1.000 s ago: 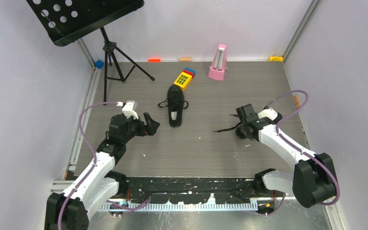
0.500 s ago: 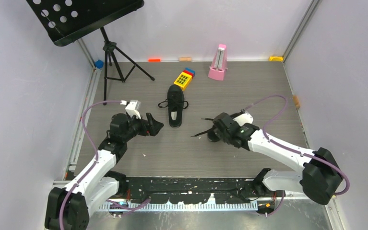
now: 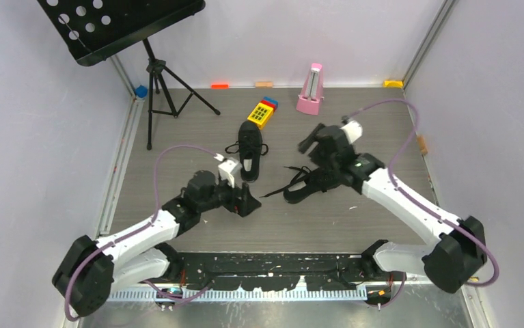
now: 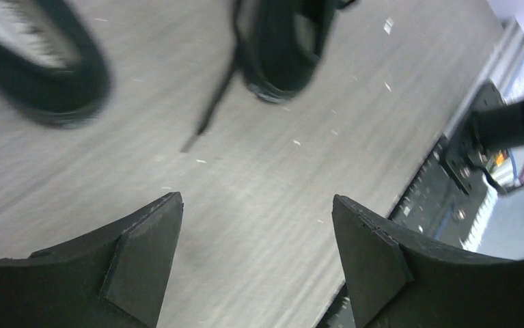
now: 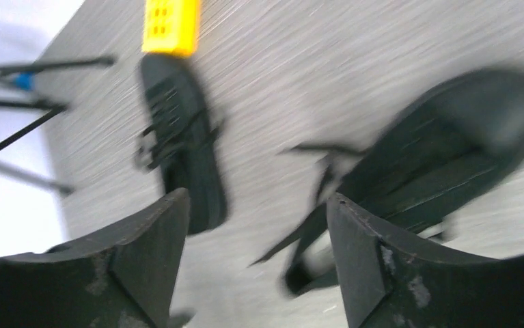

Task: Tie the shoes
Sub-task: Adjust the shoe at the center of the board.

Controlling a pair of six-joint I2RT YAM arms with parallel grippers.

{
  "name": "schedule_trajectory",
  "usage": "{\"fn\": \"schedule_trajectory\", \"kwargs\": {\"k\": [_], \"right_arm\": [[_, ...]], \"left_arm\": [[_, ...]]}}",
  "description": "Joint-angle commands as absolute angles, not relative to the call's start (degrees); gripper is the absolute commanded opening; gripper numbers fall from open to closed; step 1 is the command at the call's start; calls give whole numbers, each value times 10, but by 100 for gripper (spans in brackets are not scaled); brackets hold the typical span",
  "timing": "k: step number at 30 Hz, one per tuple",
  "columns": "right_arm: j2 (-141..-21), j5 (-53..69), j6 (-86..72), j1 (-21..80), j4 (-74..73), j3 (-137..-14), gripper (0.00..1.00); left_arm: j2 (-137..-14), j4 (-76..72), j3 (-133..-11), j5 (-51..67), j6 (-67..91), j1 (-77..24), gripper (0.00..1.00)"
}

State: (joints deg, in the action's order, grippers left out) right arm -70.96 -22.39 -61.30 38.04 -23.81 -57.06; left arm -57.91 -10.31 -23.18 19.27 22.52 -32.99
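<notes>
Motion blur smears both wrist views, leaving the far shoe [image 5: 184, 150] and near shoe [image 5: 443, 157] without crisp detail; the yellow toy [image 5: 170, 26] is cropped at the top edge. From the left wrist, both shoes run off the top. Overhead, the music stand [image 3: 119, 24] is cut off, the right arm [image 3: 395, 198] covers the near shoe's right end, and coloured bits [image 3: 219, 85] by the far wall are too small to identify.

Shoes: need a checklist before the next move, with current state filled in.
1. left claw open, empty: ok.
2. right claw open, empty: ok.
3. far shoe and near shoe both on the table, apart: ok.
4. near shoe tied: not ok, a loose lace trails on the table.
5. far shoe tied: cannot tell.
6. wrist views sharp: not ok, both blurred.
</notes>
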Motion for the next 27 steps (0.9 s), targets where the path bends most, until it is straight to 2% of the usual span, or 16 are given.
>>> {"fn": "schedule_trajectory", "kwargs": {"k": [1, 5, 9, 19, 23, 27], "right_arm": [[-674, -143, -380, 238, -247, -536, 74], [-716, -101, -279, 158, -252, -547, 60], [-813, -75, -226, 120, -270, -596, 53], [-1001, -113, -208, 111, -281, -672, 49], [-999, -60, -207, 111, -301, -652, 43], [-909, 60, -243, 123, -286, -564, 38]], "left_arm": [[-586, -110, -260, 79, 252, -462, 82], [-638, -120, -281, 10, 294, -553, 75], [-741, -121, -340, -25, 310, -603, 73], [-963, -172, -461, -3, 350, -604, 71], [-1006, -192, -481, 63, 374, -545, 69], [-1026, -160, -518, 90, 348, -488, 70]]}}
